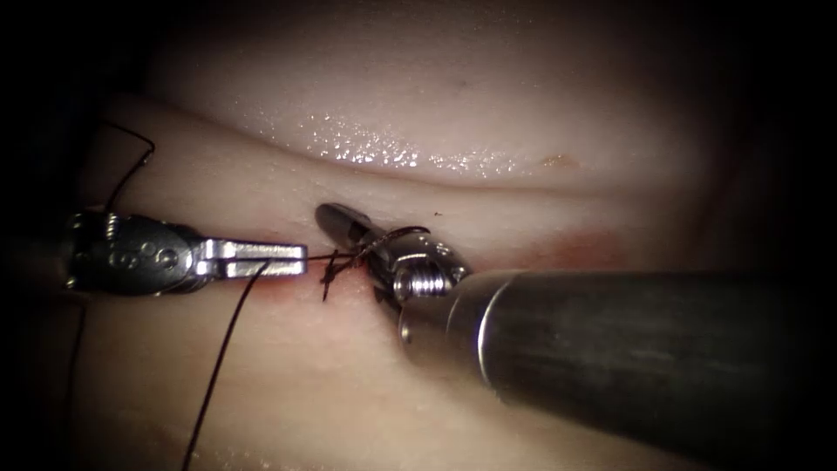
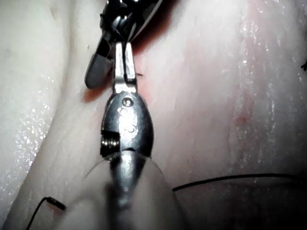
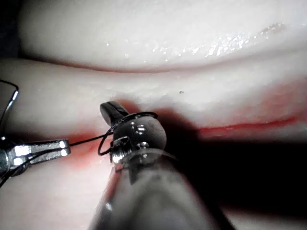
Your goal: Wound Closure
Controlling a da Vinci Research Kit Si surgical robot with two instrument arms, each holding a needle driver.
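Dark surround; bright light w/ glare at centre.

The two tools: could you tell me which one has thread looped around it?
The right arm's tool: thread curls around it, whereas the left arm's tool is shut on a strand at its tips.

- A small amber fleck (image 1: 558, 160) sits right of centre in the upper half of the endoscope frame.
- A band of wet glints (image 1: 375, 148) runs just left of it.
- A tiny dark speck (image 1: 436, 214) lies near mid-frame, below the glints.
- Black surroundings (image 1: 35, 52) fill the upper left corner.
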